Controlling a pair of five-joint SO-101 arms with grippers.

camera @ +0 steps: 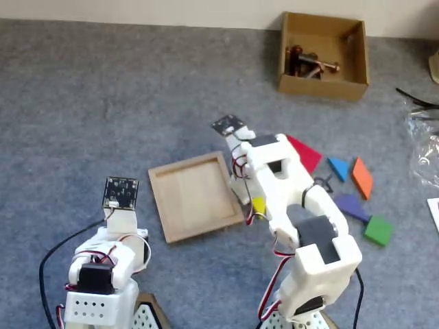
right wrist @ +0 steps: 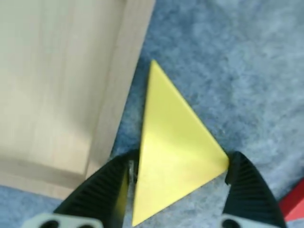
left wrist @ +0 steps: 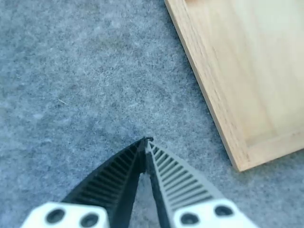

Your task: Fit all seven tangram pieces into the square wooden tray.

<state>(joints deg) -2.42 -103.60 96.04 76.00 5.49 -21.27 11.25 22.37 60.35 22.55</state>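
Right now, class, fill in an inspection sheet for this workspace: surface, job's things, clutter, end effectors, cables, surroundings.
Surface: grey felt.
Job's things: wooden tray empty; yellow triangle just outside its rim; red piece, blue piece, orange piece, purple piece and green piece loose on the felt by the right arm.
Clutter: cardboard box holding metal parts at the far side; clear plastic at the right edge.
End effectors: left end effector shut, empty, above felt near a tray corner; right end effector shut on the yellow triangle.
Cables: black cable beside the left arm's base; red and white wires on the arms.
Surroundings: pale wall along the far edge.
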